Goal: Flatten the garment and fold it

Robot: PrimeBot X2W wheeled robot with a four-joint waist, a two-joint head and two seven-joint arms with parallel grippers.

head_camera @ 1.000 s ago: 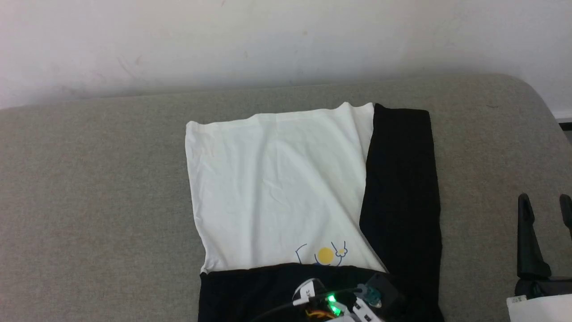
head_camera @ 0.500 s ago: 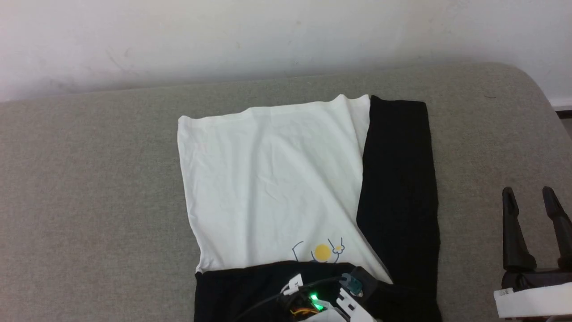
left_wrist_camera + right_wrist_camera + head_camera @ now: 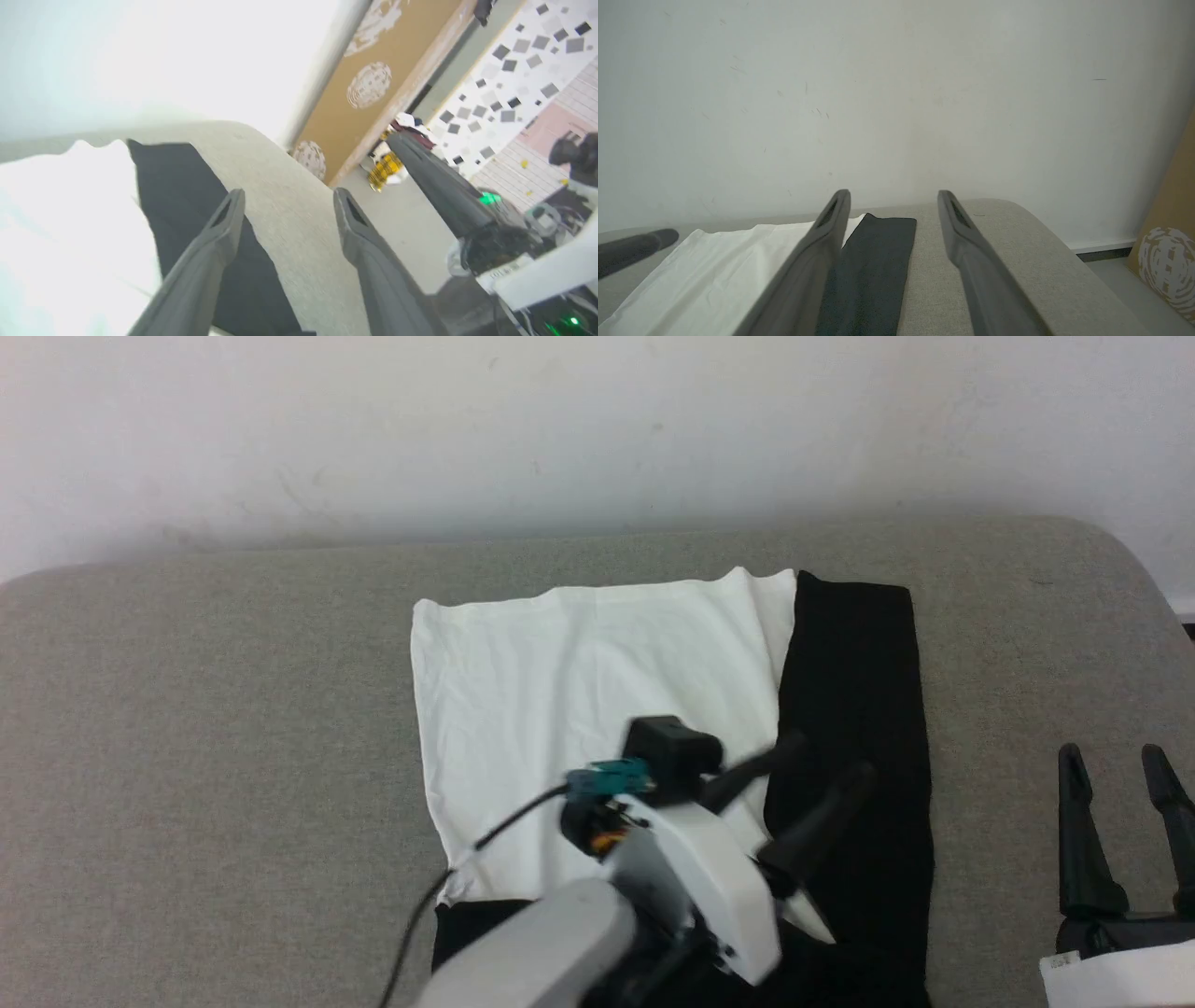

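The garment (image 3: 597, 672) lies flat on the grey cushion (image 3: 205, 756), its white body facing up. One black sleeve (image 3: 854, 709) is folded along its right side, and another black sleeve (image 3: 476, 933) crosses its near edge. My left gripper (image 3: 829, 758) hovers above the shirt's right part, open and empty, fingers pointing right. In the left wrist view that gripper (image 3: 288, 193) points over the black sleeve (image 3: 187, 186) and the cushion. My right gripper (image 3: 1111, 756) stands open and empty to the right of the garment. In the right wrist view it (image 3: 894, 193) looks past the sleeve (image 3: 873, 261).
A white wall (image 3: 597, 420) runs behind the cushion, whose right end (image 3: 1120, 569) is rounded. Beyond that end, the left wrist view shows floor, a brown board (image 3: 397, 70) with pale round marks and some clutter (image 3: 385, 170).
My left gripper has opened, letting go of the black sleeve at the near edge, and has risen over the shirt. The head camera shifted slightly. The right gripper stays open.
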